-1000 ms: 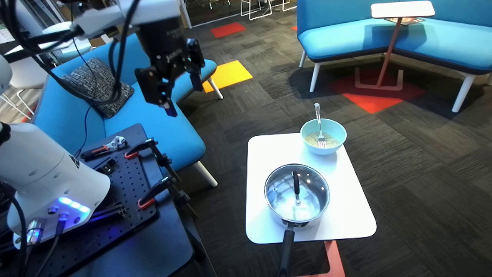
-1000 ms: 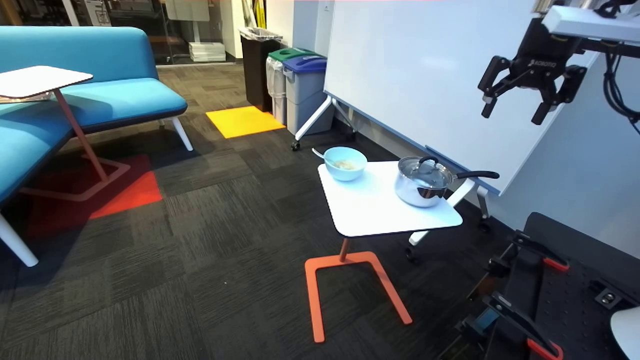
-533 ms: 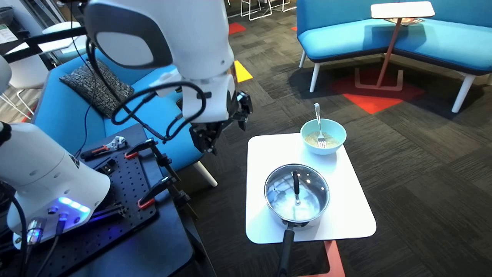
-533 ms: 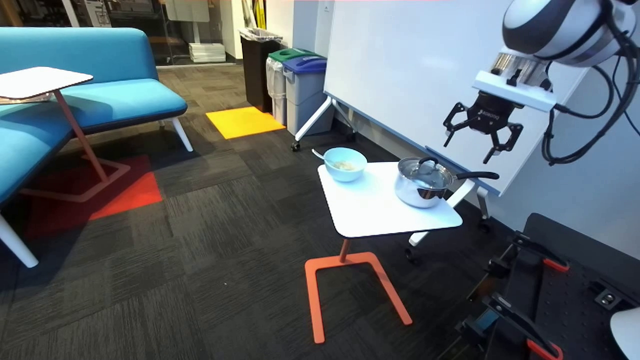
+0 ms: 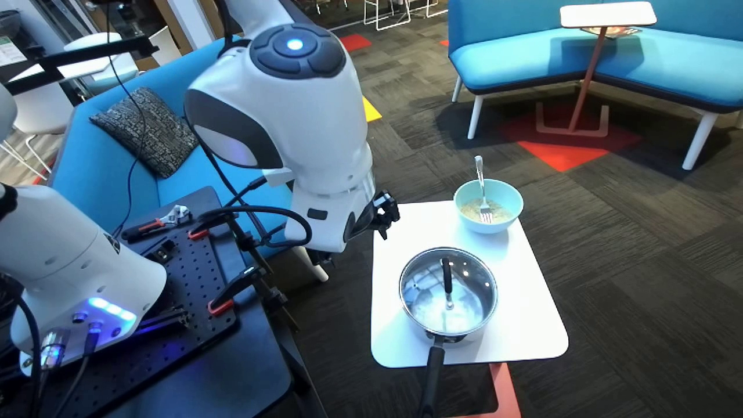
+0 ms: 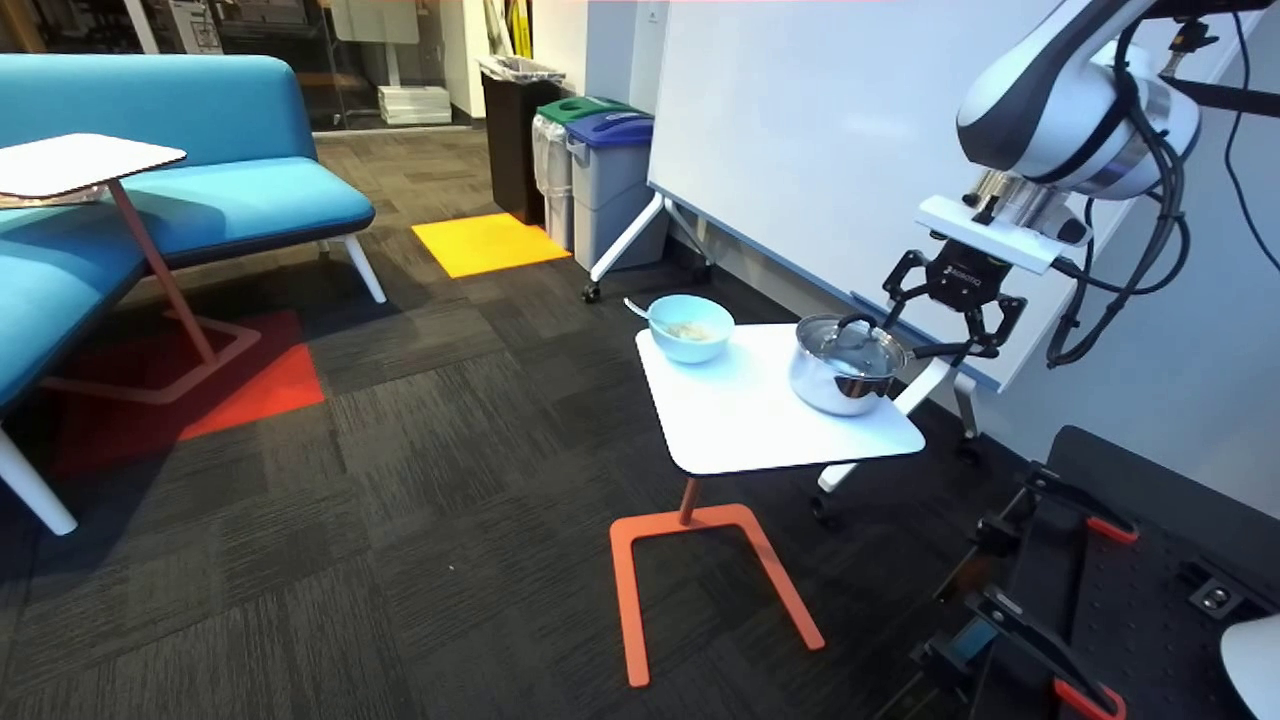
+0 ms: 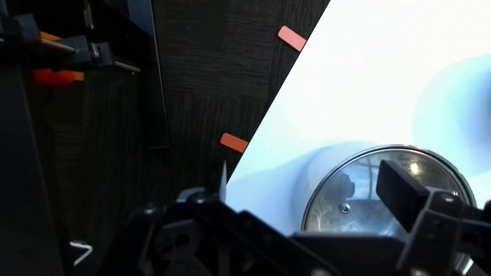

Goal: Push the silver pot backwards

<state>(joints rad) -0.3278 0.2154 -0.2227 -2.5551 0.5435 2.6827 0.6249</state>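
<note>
The pot sits upright on the table, its glass lid on and its black handle reaching out past the table's edge. In an exterior view the end effector hangs near the pot, its fingers spread wide with nothing in their grasp; there one fingertip shows beside the lid's rim and the other overlaps the handle, though whether either touches cannot be told. In the wrist view one finger stands in front of the lid. The bowl, with food and a fork in it, stands apart from the pot at a corner of the table.
</note>
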